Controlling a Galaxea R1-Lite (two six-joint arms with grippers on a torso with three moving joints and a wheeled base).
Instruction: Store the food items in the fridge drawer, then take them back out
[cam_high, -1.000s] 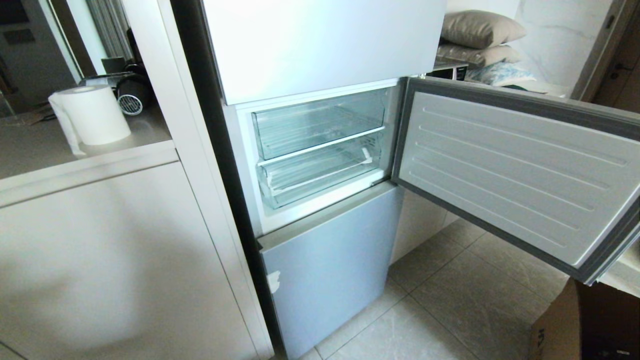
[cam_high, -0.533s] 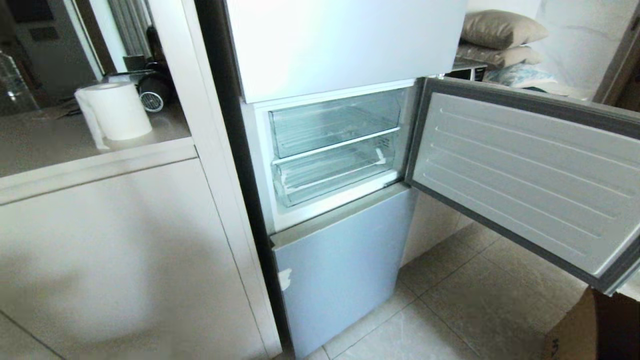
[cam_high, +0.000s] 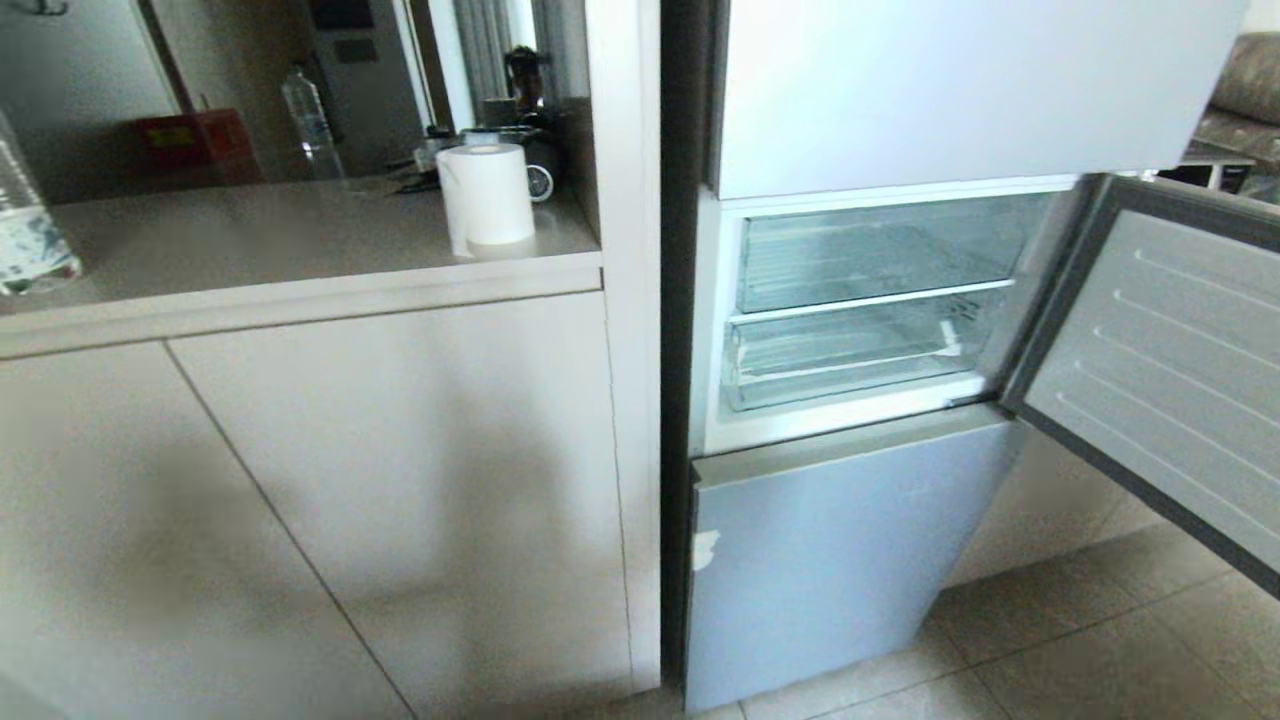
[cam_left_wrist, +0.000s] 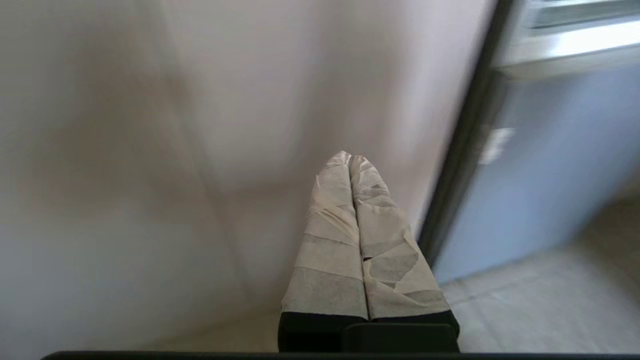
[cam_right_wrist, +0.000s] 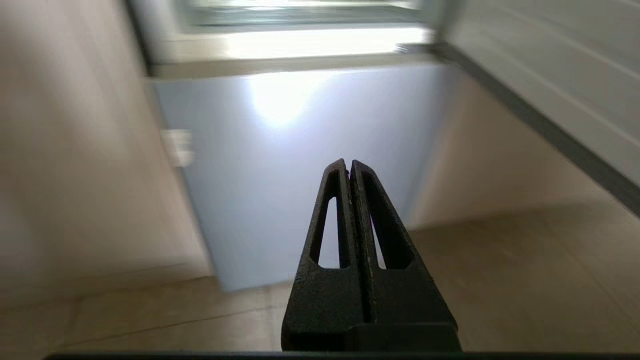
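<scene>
Both claws pressed together, empty; camera swung left, fridge drawer (cam_high: 850, 350) now sits right.

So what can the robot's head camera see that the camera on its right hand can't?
Only the head view shows the counter with a paper roll, a bottle and the two clear fridge drawers. Only the right wrist view shows the right gripper, shut and holding nothing. Both show the pale blue lower fridge door, the open door and the tiled floor.
</scene>
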